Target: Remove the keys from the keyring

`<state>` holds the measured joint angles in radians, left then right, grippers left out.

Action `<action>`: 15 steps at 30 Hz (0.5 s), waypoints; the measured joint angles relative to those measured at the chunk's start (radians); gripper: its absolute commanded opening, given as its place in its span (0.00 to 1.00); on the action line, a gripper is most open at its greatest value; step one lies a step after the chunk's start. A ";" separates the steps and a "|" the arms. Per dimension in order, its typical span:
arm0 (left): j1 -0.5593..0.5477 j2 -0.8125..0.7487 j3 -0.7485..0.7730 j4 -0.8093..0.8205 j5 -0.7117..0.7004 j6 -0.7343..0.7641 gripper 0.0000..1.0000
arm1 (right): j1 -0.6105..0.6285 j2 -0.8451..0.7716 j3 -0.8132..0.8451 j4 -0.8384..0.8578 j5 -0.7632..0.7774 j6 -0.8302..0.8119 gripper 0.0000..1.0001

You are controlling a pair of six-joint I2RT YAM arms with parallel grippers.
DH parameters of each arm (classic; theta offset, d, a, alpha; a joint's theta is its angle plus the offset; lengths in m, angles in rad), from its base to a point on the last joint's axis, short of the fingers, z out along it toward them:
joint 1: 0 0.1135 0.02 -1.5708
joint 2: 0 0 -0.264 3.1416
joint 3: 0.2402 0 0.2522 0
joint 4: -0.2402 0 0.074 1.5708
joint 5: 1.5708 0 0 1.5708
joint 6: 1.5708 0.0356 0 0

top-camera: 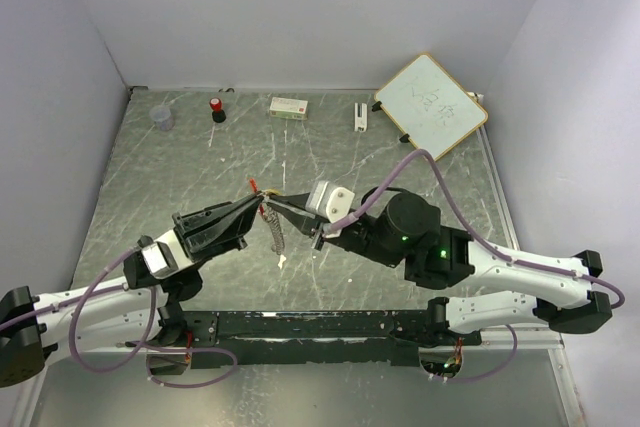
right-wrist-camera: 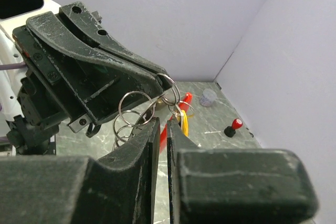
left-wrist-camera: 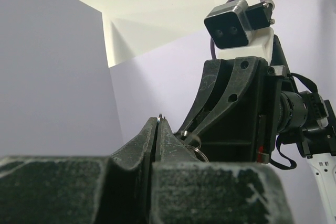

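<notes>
The keyring (top-camera: 274,230) is a bunch of thin silvery rings held in the air between my two grippers, with a short chain of rings hanging down from it. In the right wrist view the rings (right-wrist-camera: 134,109) hang from my left gripper's tip, and the yellow-headed key (right-wrist-camera: 184,123) and the narrow red key (right-wrist-camera: 185,101) sit beside them. My left gripper (top-camera: 257,206) is shut on a thin ring at its tip (left-wrist-camera: 159,118). My right gripper (top-camera: 282,201) faces it with its jaws a narrow slit apart (right-wrist-camera: 164,123), and the red key hangs beyond its fingertips.
Along the back wall stand a clear cup (top-camera: 161,117), a red-capped black bottle (top-camera: 217,109), a white box (top-camera: 289,106), a small white item (top-camera: 360,116) and a whiteboard (top-camera: 432,104). The grey marbled table (top-camera: 180,177) lies below.
</notes>
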<state>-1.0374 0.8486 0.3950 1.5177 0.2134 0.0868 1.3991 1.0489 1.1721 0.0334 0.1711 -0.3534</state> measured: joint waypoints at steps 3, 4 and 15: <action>0.000 -0.019 0.000 -0.012 0.000 0.008 0.07 | 0.002 -0.011 0.015 -0.027 -0.007 0.008 0.14; 0.000 -0.026 0.000 -0.018 0.000 0.010 0.07 | 0.002 -0.023 0.017 -0.037 -0.010 0.014 0.15; 0.000 -0.058 0.000 -0.045 0.017 0.009 0.07 | 0.002 -0.101 0.004 -0.025 0.012 0.029 0.21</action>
<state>-1.0374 0.7910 0.3950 1.4731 0.2306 0.0956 1.4010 0.9478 1.1759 0.0082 0.1833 -0.3241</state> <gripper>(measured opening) 0.075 0.201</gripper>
